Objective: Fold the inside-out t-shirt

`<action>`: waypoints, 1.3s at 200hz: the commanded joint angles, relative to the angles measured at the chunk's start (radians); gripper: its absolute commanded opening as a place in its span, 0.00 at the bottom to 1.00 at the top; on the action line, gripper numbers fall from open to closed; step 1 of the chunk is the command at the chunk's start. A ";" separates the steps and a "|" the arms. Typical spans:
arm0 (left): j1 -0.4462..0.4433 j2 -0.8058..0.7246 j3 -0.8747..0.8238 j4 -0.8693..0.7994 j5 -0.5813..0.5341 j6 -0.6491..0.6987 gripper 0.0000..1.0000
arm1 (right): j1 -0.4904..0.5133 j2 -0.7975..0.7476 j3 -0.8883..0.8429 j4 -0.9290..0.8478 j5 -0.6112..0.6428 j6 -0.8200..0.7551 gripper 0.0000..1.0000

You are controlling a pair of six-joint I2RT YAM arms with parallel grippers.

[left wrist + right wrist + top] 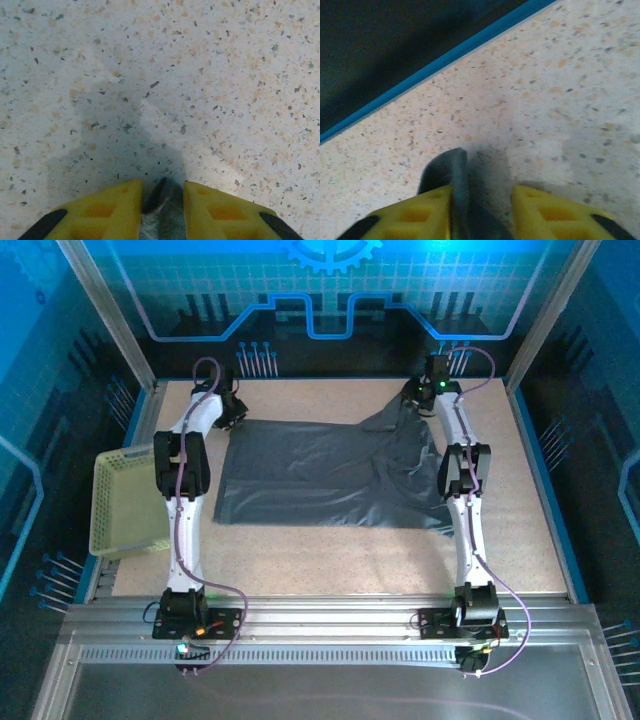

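We see the inside-out t-shirt [320, 472] spread on the far half of the speckled desk [330, 560], between the two arms. Its left part lies mostly flat, and its right side is rumpled into folds that bunch up toward the far right corner.

From above, the left arm reaches to the shirt's far left corner and the right arm to its far right corner. On the left wrist camera, the yellow left fingers [110, 212] stand close together, closing on a thin fold of grey cloth above bare desk. On the right wrist camera, the right fingers [545, 212] sit a little wider, and dark cloth fills the gap between them. They are closing on the shirt too, and a flap pokes out past the tips. A blue edge strip [445, 60] runs across just beyond.

A pale yellow-green mesh basket [125, 502] sits at the desk's left edge, beside the left arm and apart from the shirt.
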 commanded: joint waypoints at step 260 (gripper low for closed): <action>0.033 -0.550 -0.647 0.317 0.143 -0.031 0.00 | -0.011 -0.930 -1.072 0.327 -0.008 -0.207 0.00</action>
